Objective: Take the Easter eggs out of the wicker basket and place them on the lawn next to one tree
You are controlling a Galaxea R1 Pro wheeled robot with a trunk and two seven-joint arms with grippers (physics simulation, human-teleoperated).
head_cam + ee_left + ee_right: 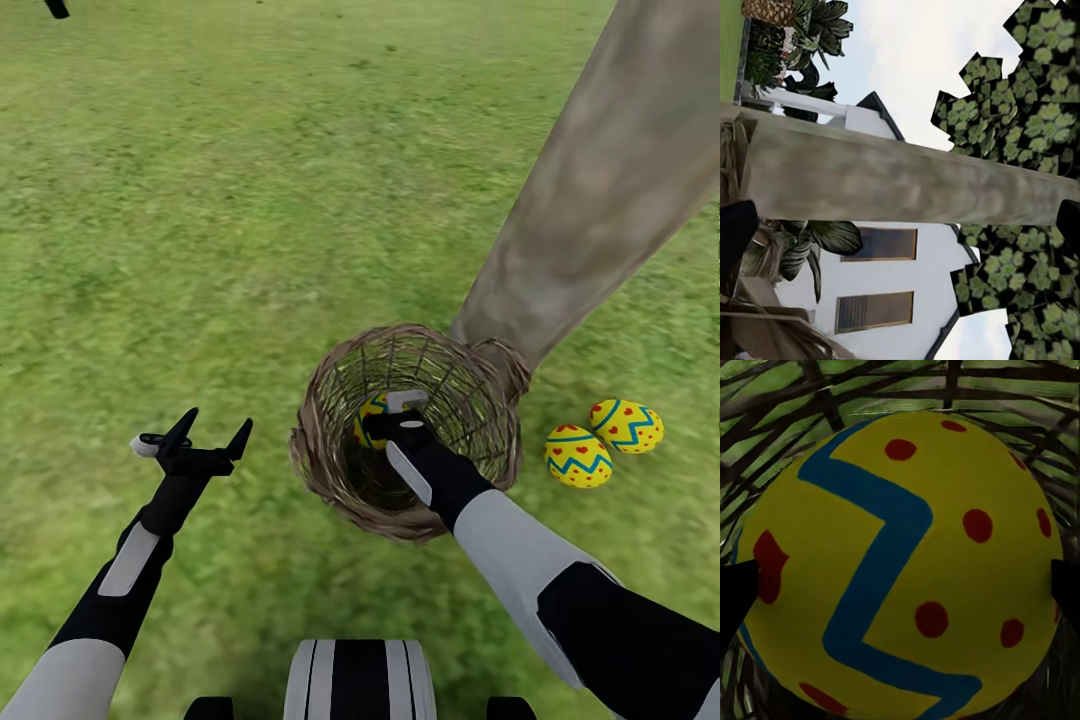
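My right gripper (pixel 392 413) sits inside the wicker basket (pixel 330 470), jaws either side of the last Easter egg (pixel 900 562); whether they actually grip it, I cannot tell. Two eggs (pixel 578 455) lie on the lawn (pixel 200 200) beside the tree (pixel 590 190). My left gripper (pixel 205 430) hangs open near the basket.

The wicker basket (pixel 330 480) is rough woven twig. The egg (pixel 907 570) looks smooth, matt painted. The tree (pixel 600 190) trunk is mottled bark.

Left gripper (pixel 212 432): fingers spread apart, arm extended forward, nothing held.
Right gripper (pixel 392 412): arm angled forward and inward (finger spacing indeterminate).
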